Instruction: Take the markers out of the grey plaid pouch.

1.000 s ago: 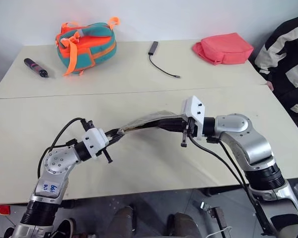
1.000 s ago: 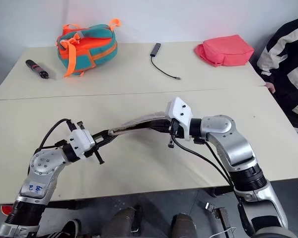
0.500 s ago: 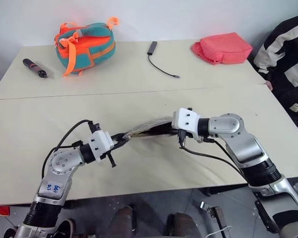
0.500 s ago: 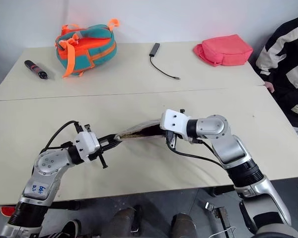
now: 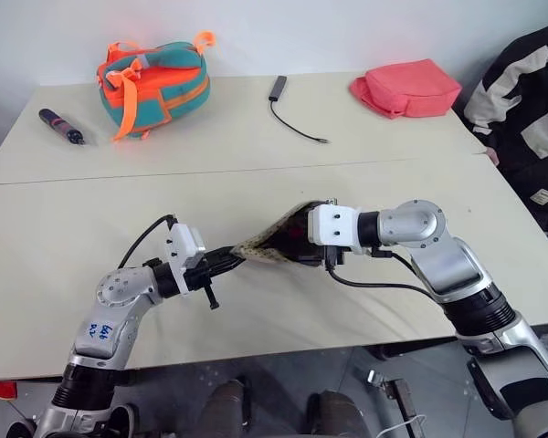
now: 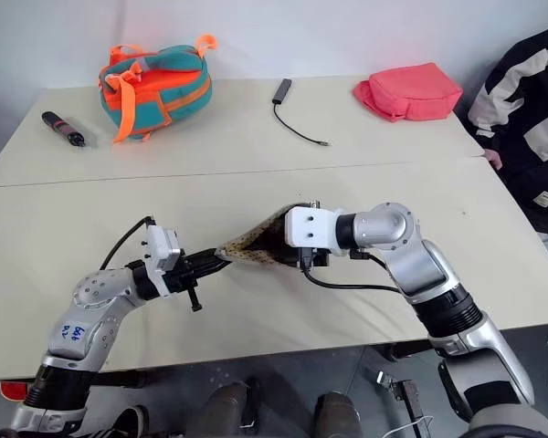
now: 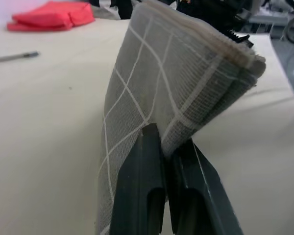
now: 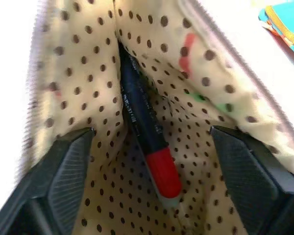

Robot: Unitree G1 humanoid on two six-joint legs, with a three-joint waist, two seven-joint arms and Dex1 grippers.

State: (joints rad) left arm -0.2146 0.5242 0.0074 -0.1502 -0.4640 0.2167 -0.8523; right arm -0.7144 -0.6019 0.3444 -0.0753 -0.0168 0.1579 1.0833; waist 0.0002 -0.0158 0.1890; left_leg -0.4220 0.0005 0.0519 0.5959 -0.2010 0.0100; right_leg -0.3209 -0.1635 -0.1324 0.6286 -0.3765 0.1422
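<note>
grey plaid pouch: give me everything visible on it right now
The grey plaid pouch is grey woven fabric with thin white grid lines and a tan, dark-dotted lining. The left gripper pinches one end, jaws shut. The right gripper sits open at its mouth, where a black marker with a red cap lies inside.

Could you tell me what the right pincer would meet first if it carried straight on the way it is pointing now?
Most likely the marker lying inside the grey plaid pouch: the right pincer points into its open mouth, fingers spread either side. Depth is hard to judge.
</note>
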